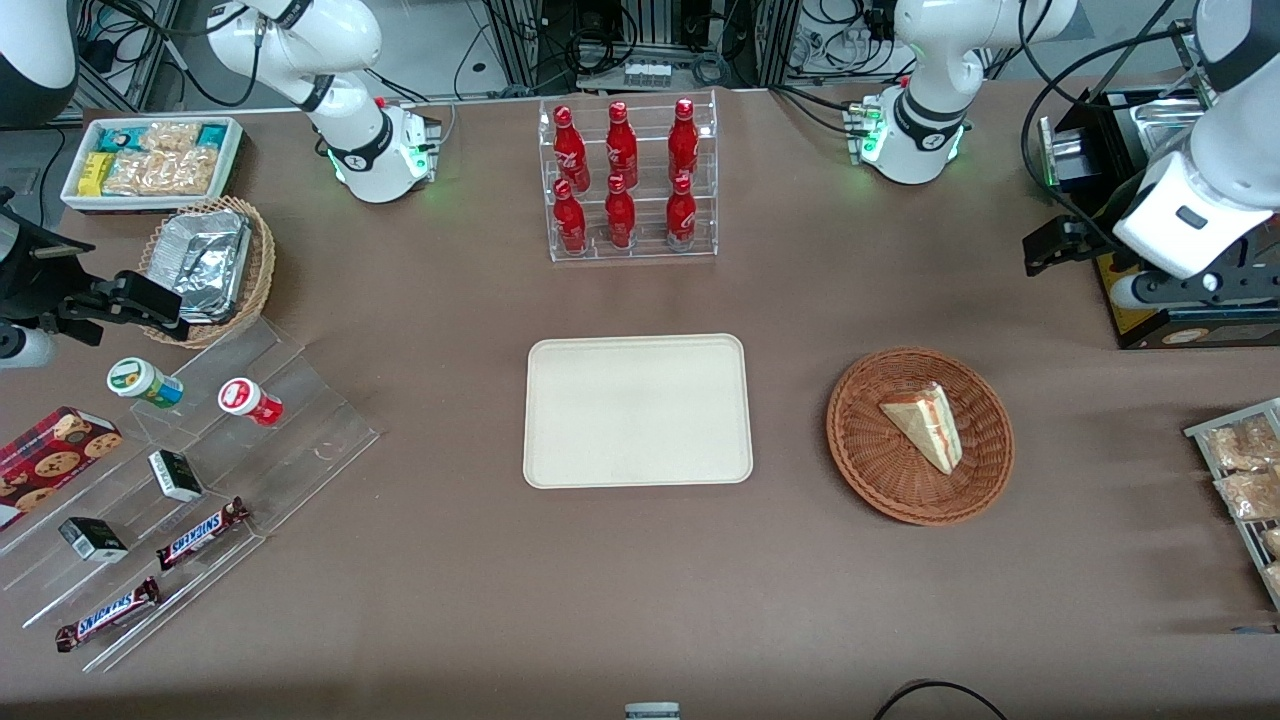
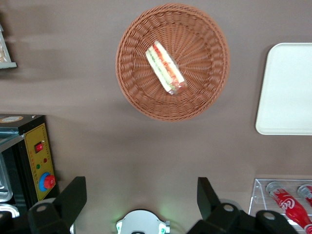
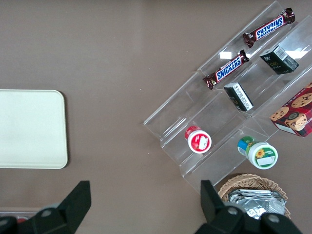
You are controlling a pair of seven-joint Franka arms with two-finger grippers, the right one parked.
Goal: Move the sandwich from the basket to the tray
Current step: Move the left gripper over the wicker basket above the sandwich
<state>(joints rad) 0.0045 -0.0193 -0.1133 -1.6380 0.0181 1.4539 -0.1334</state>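
Cream tray [image 1: 638, 411] sits mid-table; basket [image 1: 919, 435] at its 3 o'clock holds sandwich [image 1: 926, 426]. Gripper [image 2: 141, 195] hovers high near basket, fingers [image 2: 73, 194] spread, empty.

the bench [image 1: 420, 620] wears a matt brown cloth. the basket [image 1: 868, 462] is reddish-brown woven wicker, ribbed and rough; the sandwich [image 1: 925, 425] in it shows pale soft bread. the tray [image 1: 637, 410] looks like smooth matt cream plastic. the tool [image 2: 141, 197], high above the bench toward the working arm's end, has matt black fingers [image 2: 74, 195], set wide apart. the bottle rack [image 1: 630, 245] is clear glossy plastic, holding shiny red bottles [image 1: 621, 150].
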